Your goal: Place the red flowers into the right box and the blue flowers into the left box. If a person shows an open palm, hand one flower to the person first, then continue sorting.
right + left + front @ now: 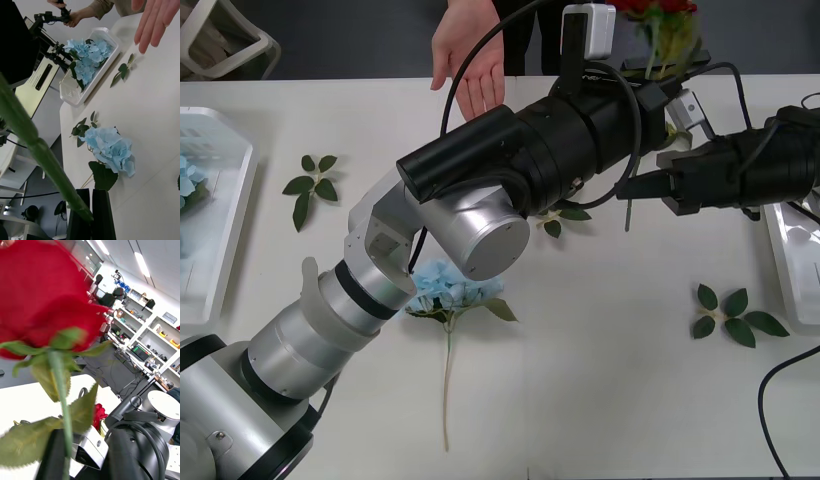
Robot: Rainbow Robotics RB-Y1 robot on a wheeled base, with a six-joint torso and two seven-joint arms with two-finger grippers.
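Observation:
A red flower (661, 14) is held up at the far right of the table, its bloom (41, 296) close to the left wrist camera. My left gripper (670, 72) is opening around its stem just under the bloom. My right gripper (627, 188) is shut on the same green stem (33, 142) lower down. A person's open palm (470, 62) reaches over the far table edge. One blue flower (445, 290) lies on the table under my left arm. The left box (230, 215) holds blue flowers (88, 58). The right box (786, 255) shows at the right edge.
Loose green leaf sprigs lie at the left (310, 185), at the right (730, 315) and under my left arm (565, 215). My left arm crosses the table's middle diagonally. A second red bloom (98, 415) shows beyond my right arm.

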